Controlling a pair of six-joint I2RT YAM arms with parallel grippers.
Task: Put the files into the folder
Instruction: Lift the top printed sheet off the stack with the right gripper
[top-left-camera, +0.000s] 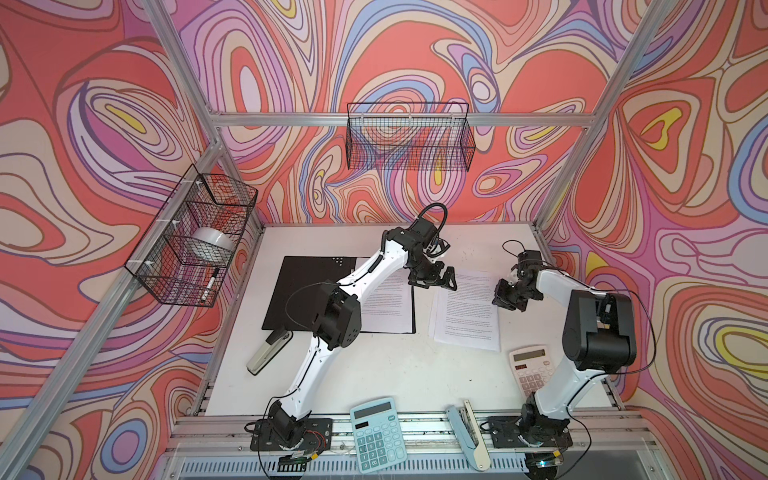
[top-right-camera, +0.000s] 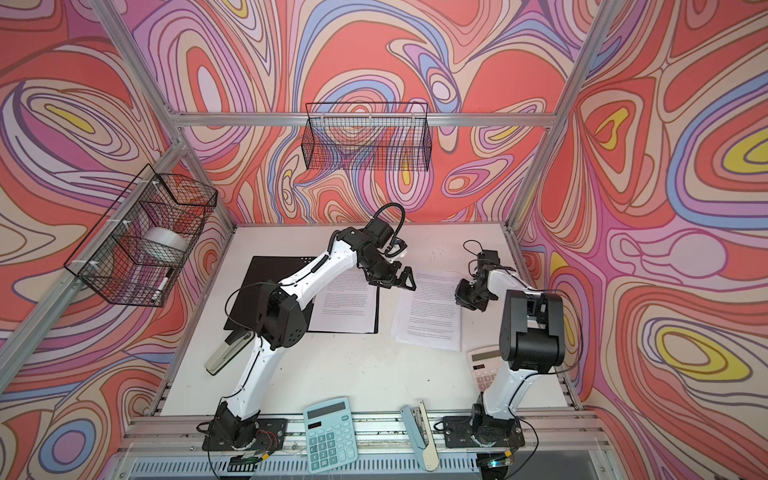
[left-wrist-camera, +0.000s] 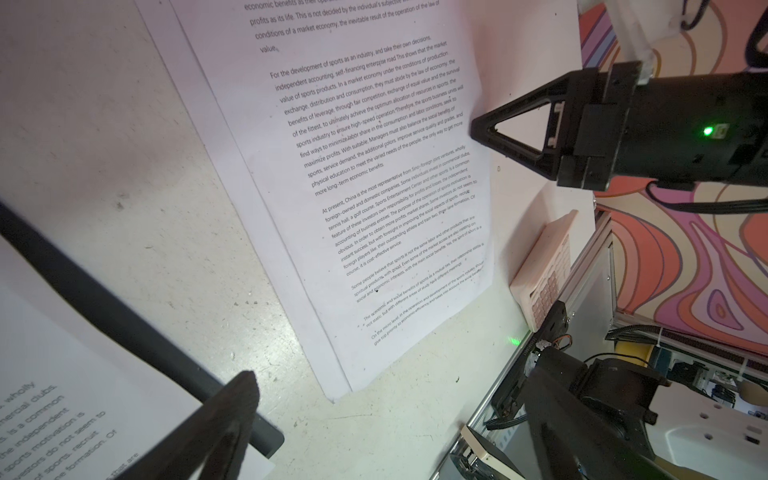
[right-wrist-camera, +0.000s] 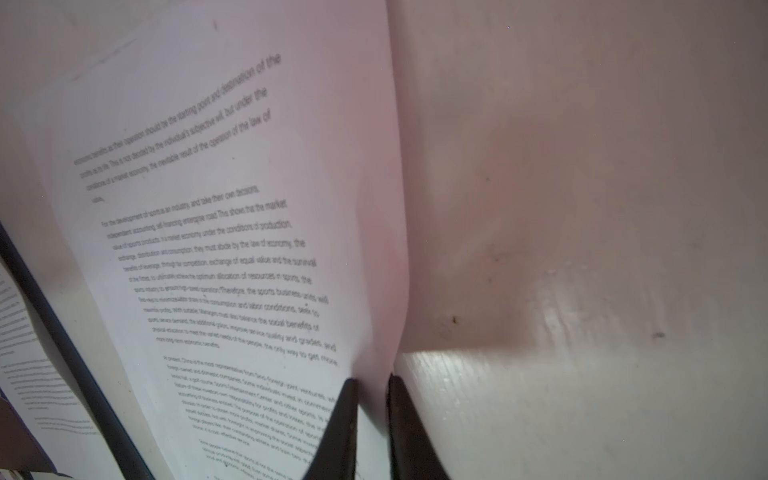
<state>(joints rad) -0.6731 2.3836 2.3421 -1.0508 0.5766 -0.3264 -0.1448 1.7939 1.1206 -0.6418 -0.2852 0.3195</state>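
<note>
Pinching the files' (right-wrist-camera: 232, 257) edge, right tool (right-wrist-camera: 372, 384) nearly closed, left tool (top-left-camera: 432, 282) wide open.

White printed paper sheets (left-wrist-camera: 365, 199) lie mid-frame on the scuffed white table (left-wrist-camera: 124, 166); the black triangular right gripper (left-wrist-camera: 478, 129) hovers at their right edge.
</note>
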